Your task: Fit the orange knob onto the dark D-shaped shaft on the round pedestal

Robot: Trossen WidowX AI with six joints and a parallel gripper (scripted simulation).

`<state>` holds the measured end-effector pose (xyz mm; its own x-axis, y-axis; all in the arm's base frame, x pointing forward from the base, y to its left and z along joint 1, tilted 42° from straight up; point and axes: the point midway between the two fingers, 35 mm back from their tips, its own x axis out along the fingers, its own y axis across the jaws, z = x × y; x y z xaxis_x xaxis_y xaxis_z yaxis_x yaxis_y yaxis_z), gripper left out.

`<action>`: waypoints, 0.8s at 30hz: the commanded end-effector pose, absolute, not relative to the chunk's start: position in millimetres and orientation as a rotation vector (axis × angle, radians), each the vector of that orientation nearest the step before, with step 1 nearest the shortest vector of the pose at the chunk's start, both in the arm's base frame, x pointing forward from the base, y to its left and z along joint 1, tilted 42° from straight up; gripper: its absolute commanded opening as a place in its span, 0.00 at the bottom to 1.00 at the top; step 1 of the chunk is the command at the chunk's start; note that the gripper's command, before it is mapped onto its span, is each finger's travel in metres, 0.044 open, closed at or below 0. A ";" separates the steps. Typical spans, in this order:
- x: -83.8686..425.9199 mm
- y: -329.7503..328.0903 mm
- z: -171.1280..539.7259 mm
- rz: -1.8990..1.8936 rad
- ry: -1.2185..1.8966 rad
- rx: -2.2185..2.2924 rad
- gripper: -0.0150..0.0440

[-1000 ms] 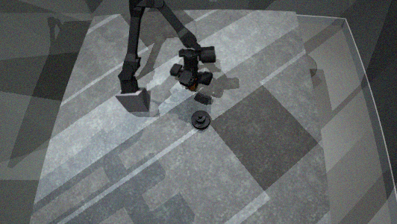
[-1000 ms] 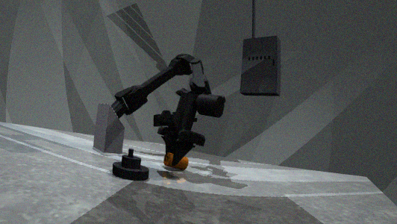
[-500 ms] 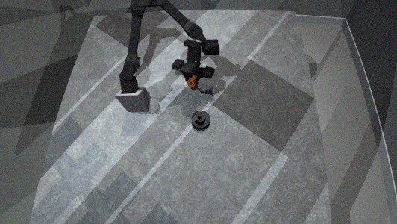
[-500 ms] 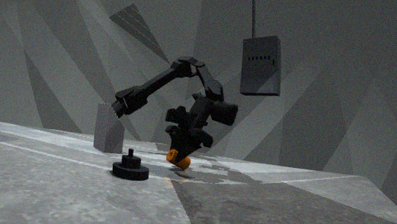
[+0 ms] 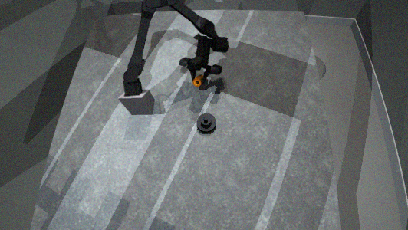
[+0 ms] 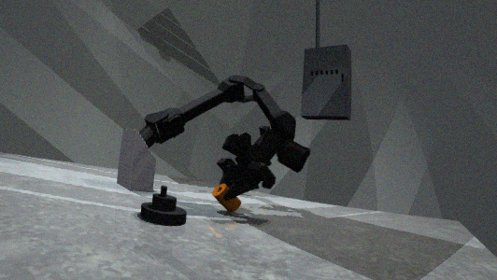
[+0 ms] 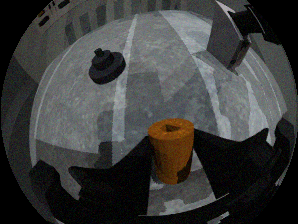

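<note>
The orange knob (image 5: 197, 81) (image 6: 227, 200) (image 7: 172, 155) is between the fingertips of my gripper (image 5: 199, 80) (image 6: 226, 192) (image 7: 170, 136), which is shut on it. In the exterior view the knob is tilted, its holed end up and toward the pedestal, just above the table. The hole shows in the wrist view; which way its flat side faces I cannot tell. The dark round pedestal (image 5: 206, 124) (image 6: 163, 214) (image 7: 107, 68) stands upright, apart from the knob, with the thin shaft (image 5: 205, 120) (image 6: 163, 189) (image 7: 98, 51) bare on top. The shaft's flat side is not visible.
The arm's grey base block (image 5: 139, 104) (image 6: 135, 161) (image 7: 225, 37) stands left of the pedestal in the top view. A grey box (image 6: 327, 84) hangs at the back right in the exterior view. Light and shadow patches cross the table (image 5: 230, 172).
</note>
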<state>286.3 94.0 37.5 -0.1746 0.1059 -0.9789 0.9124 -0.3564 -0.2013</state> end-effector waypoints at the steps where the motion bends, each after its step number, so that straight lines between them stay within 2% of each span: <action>1: 288.4 95.5 39.7 -1.638 1.166 1.382 0.56; 24: 298.7 114.8 53.7 -1.807 0.933 0.992 0.56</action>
